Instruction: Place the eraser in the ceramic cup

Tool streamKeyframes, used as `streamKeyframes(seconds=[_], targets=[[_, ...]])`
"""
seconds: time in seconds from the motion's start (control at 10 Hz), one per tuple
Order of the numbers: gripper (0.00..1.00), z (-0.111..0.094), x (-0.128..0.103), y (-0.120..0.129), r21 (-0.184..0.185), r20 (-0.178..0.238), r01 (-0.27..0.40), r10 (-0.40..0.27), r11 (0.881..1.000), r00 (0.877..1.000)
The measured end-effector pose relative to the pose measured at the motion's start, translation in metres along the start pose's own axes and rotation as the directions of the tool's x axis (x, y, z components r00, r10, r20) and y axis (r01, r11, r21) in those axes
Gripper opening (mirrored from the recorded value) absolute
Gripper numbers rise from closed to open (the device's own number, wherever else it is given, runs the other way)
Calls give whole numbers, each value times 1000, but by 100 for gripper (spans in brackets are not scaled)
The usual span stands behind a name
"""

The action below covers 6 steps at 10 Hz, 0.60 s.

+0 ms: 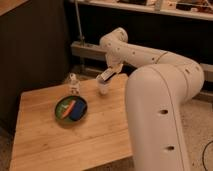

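The ceramic cup is small and off-white and stands upright on the far part of the wooden table. My gripper hangs right above the cup's mouth, pointing down and tilted. It is shut on the eraser, a small white piece with a dark layer along one long side, just over the cup's rim. The eraser's lower part is hard to tell apart from the cup.
A green plate left of the cup holds a blue slab and an orange stick. A small white figure-like bottle stands behind the plate. My arm's large white body covers the table's right side.
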Motion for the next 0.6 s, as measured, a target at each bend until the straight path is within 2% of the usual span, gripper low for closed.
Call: streamKeyframes(seconds=[0.6], targets=[[0,5,1,-9,-11,-24,-1,1,1000,1000]])
